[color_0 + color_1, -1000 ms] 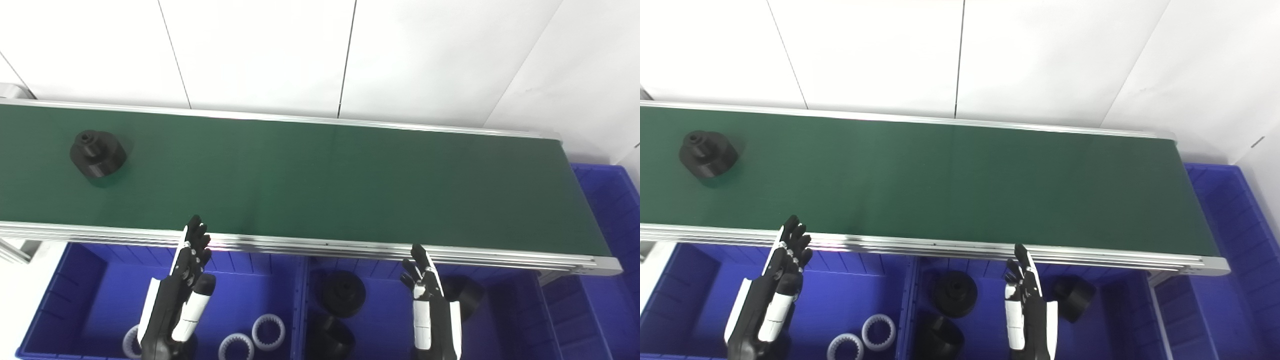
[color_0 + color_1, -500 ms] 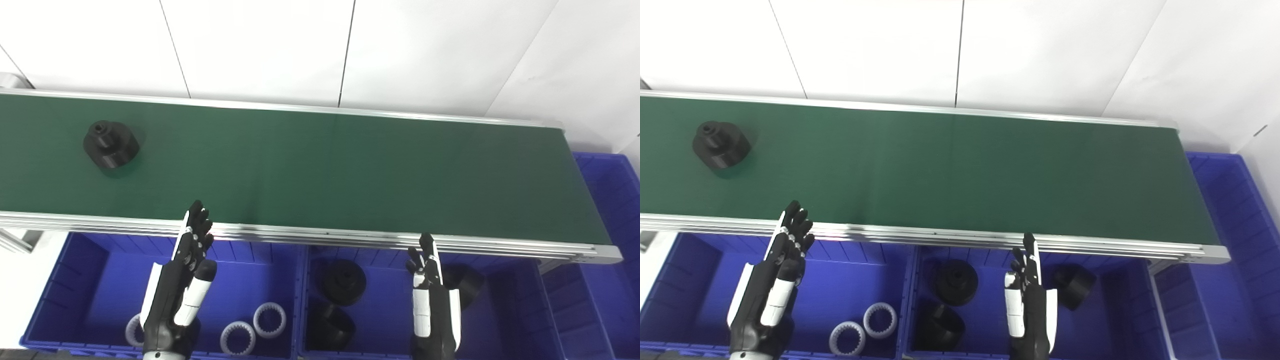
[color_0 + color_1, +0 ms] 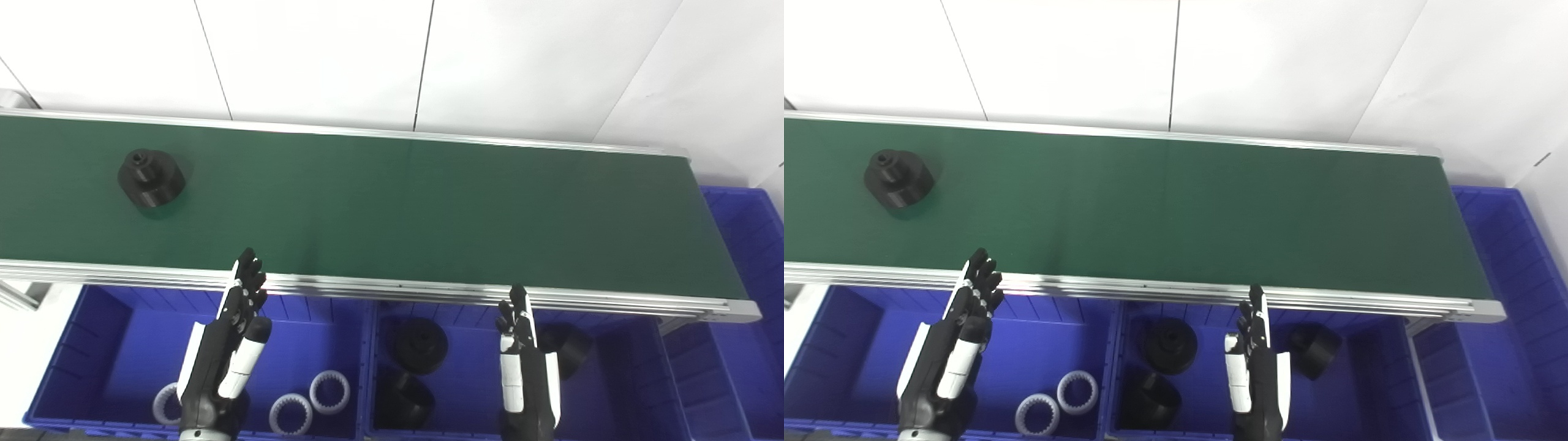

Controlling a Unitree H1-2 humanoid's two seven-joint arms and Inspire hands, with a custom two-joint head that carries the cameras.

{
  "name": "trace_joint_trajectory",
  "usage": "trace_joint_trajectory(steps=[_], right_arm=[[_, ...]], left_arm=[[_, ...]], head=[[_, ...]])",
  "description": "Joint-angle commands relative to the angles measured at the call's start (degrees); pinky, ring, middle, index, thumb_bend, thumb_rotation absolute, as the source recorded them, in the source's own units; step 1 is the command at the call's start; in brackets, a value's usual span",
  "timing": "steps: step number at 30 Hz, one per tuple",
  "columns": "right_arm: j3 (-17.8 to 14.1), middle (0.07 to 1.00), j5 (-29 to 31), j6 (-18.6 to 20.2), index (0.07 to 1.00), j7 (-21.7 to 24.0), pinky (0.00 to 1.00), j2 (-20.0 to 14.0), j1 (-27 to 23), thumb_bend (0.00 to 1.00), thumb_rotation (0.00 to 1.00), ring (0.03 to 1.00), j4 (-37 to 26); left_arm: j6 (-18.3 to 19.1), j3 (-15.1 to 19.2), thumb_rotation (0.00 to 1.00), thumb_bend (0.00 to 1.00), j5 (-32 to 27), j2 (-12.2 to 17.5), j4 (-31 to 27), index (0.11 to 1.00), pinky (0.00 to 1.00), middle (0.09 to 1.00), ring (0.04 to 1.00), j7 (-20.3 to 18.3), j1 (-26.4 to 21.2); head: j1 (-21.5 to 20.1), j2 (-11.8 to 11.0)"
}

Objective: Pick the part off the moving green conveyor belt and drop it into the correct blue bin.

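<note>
I had both hands hovering empty over the blue bins on the near side of the belt (image 3: pixel 392 208), and the only thing that mattered was where the black part (image 3: pixel 150 178) sat relative to them. It stood upright on the green belt, stubby collar up, beyond and to the left of my left hand (image 3: pixel 233 331), well apart from it, and much farther still from my right hand (image 3: pixel 525 367). So the left hand was plainly the nearer one, and I judged the reach should be forward across the rail and a little leftward, or a wait for the belt to bring the part closer. My left hand was open, fingers extended and held loosely side by side, tips just over the belt's near rail. My right hand was open too, fingers straight and close together, holding nothing. Below my right hand lay the bin with black parts (image 3: pixel 420 346) like this one; below my left, the bin with white rings (image 3: pixel 329 392). I judged the right-hand bin the correct one.
</note>
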Motion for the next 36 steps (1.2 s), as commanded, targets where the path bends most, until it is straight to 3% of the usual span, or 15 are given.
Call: trace_joint_trajectory(steps=[1, 6, 7, 8, 9, 10, 11, 12, 13, 14, 17, 18, 19, 25, 36], right_arm=[[2.07, 1.000, 1.88, -0.87, 0.997, 0.64, 0.93, 4.13, 0.95, 0.82, 0.99, 0.957, -4.40], [2.02, 0.998, 3.62, -2.10, 0.987, 1.25, 0.93, 3.62, 1.36, 0.82, 0.98, 0.959, -3.11], [2.00, 0.992, 3.98, -2.40, 0.984, 1.40, 0.93, 3.49, 1.47, 0.82, 0.97, 0.958, -2.80], [1.98, 0.989, 4.35, -3.08, 0.982, 1.70, 0.93, 3.18, 1.64, 0.83, 0.97, 0.958, -2.23], [1.92, 0.991, 4.63, -3.64, 0.987, 1.95, 0.94, 2.96, 1.76, 0.83, 0.97, 0.958, -1.76], [1.72, 0.994, 5.13, -4.47, 0.991, 2.25, 0.93, 2.71, 1.84, 0.83, 0.97, 0.959, -0.94], [1.56, 0.997, 5.50, -5.06, 0.994, 2.46, 0.93, 2.55, 1.89, 0.83, 0.97, 0.959, -0.37], [1.29, 0.999, 6.05, -6.04, 0.998, 2.85, 0.94, 2.16, 1.77, 0.84, 0.98, 0.963, 0.66], [1.07, 1.000, 6.45, -6.75, 0.999, 3.20, 0.94, 1.92, 1.69, 0.84, 0.98, 0.964, 1.38], [0.65, 1.000, 7.05, -7.81, 1.000, 3.59, 0.94, 1.53, 1.43, 0.83, 0.99, 0.966, 2.57], [-0.68, 1.000, 7.87, -10.12, 1.000, 4.05, 0.93, 0.65, 0.51, 0.84, 1.00, 0.959, 5.72], [-1.04, 1.000, 7.88, -10.64, 1.000, 4.15, 0.93, 0.52, 0.27, 0.84, 1.00, 0.958, 6.45], [-1.50, 1.000, 7.94, -11.14, 1.000, 4.32, 0.93, 0.34, -0.07, 0.84, 1.00, 0.959, 7.28], [-3.45, 1.000, 8.25, -11.67, 1.000, 5.43, 0.91, -0.03, -1.58, 0.85, 1.00, 0.964, 9.68], [-4.61, 1.000, 9.93, -11.70, 1.000, 8.00, 0.95, 0.24, -2.43, 0.84, 1.00, 0.983, 10.51]], left_arm=[[-0.98, -0.38, 0.97, 0.61, -0.53, -0.08, -1.98, 1.000, 1.00, 1.000, 1.000, -0.29, -0.02], [-3.33, -0.52, 0.97, 0.62, -0.80, -0.11, -0.37, 1.000, 1.00, 1.000, 1.000, -0.32, 0.85], [-3.91, -0.58, 0.96, 0.63, -0.76, -0.11, 0.04, 1.000, 1.00, 1.000, 1.000, -0.30, 1.05], [-5.18, -0.68, 0.96, 0.63, -0.77, -0.10, 0.92, 1.000, 1.00, 1.000, 1.000, -0.33, 1.30], [-6.17, -0.77, 0.96, 0.63, -0.76, -0.10, 1.62, 1.000, 1.00, 1.000, 1.000, -0.35, 1.49], [-7.74, -0.90, 0.96, 0.62, -0.74, -0.07, 2.84, 1.000, 1.00, 1.000, 1.000, -0.40, 1.68], [-8.88, -0.99, 0.96, 0.62, -0.71, -0.05, 3.71, 1.000, 1.00, 1.000, 1.000, -0.43, 1.81], [-10.28, -1.15, 0.95, 0.62, -0.12, -0.07, 4.98, 1.000, 1.00, 1.000, 1.000, -0.24, 1.96], [-11.30, -1.26, 0.95, 0.62, 0.32, -0.08, 5.87, 1.000, 1.00, 1.000, 1.000, -0.09, 2.06], [-12.65, -1.38, 0.95, 0.62, 1.07, -0.45, 7.24, 1.000, 1.00, 1.000, 1.000, 0.41, 2.17], [-16.24, -1.76, 0.92, 0.64, 2.14, -1.60, 11.05, 1.000, 1.00, 1.000, 1.000, 1.47, 2.17], [-17.10, -1.90, 0.92, 0.64, 2.43, -1.82, 11.91, 1.000, 1.00, 1.000, 1.000, 1.72, 2.09], [-17.89, -2.05, 0.92, 0.64, 2.43, -2.15, 12.88, 1.000, 1.00, 1.000, 1.000, 1.90, 1.95], [-19.17, -2.58, 0.90, 0.63, 3.09, -3.60, 15.15, 1.000, 1.00, 1.000, 1.000, 2.74, 1.26], [-19.70, -2.69, 0.92, 0.62, 3.33, -3.60, 15.90, 1.000, 1.00, 1.000, 1.000, 3.34, 0.57]], head=[[0.17, -0.49], [2.40, -4.62], [2.40, -4.62], [3.60, -6.91], [3.81, -7.34], [5.22, -10.05], [5.22, -10.05], [6.72, -12.79], [6.72, -12.79], [8.42, -15.66], [10.66, -19.59], [10.66, -19.59], [11.47, -21.04], [13.01, -23.44], [13.21, -23.46]])
